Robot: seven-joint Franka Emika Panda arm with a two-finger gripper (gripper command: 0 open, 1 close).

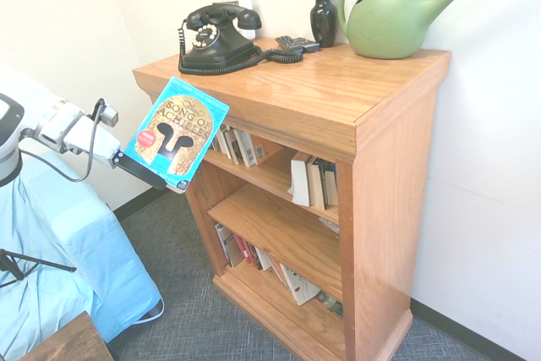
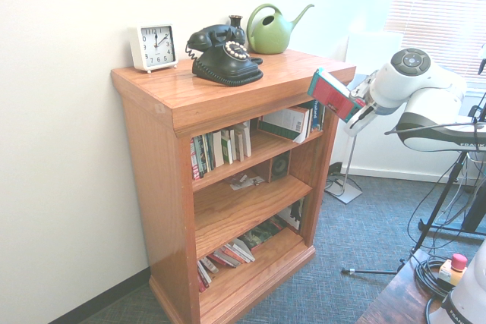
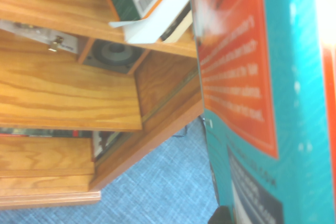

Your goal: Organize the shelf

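The shelf (image 1: 321, 99) (image 2: 220, 100) is an orange-brown oak bookcase with a thick top board and three inner levels. My gripper (image 1: 139, 171) (image 2: 357, 114) is shut on a turquoise paperback, "The Song of Achilles" (image 1: 176, 133) (image 2: 332, 93). I hold the book tilted in the air just in front of the case's upper corner, level with the top shelf row. Its red and turquoise back cover (image 3: 247, 93) fills the right of the wrist view. Books (image 1: 237, 145) stand and lean on the top level, and more books (image 1: 262, 264) lie slumped on the bottom level.
On the top board stand a black dial telephone (image 1: 218, 35), a dark vase (image 1: 323, 14), a green watering can (image 1: 393, 14) and a white clock (image 2: 154, 45). A light blue covered seat (image 1: 59, 259) sits beside the case. A small speaker (image 3: 113, 55) sits on the middle level.
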